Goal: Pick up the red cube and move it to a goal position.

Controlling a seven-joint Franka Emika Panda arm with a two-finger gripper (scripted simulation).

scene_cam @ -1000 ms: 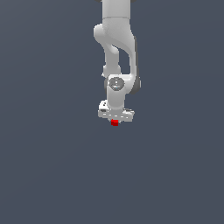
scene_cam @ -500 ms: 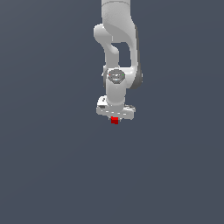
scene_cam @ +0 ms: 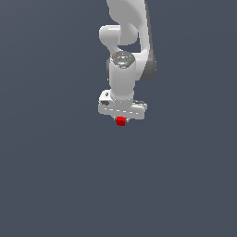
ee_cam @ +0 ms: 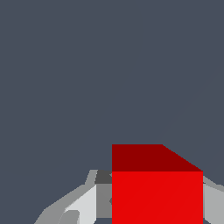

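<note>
Arm shifts slightly upward in the exterior view since a second ago, cube still with it.

The gripper [scene_cam: 121, 118] is closed on the red cube [scene_cam: 121, 121], which sits between the fingers [ee_cam: 83, 205] and peeks out just below the white hand. The cube appears lifted and carried; no goal marker is visible, so how far remains cannot be judged.

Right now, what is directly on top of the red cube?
The white gripper sits over the red cube, fingers flanking it. Its upper part is covered by the gripper body; finger contact cannot be confirmed.
</note>
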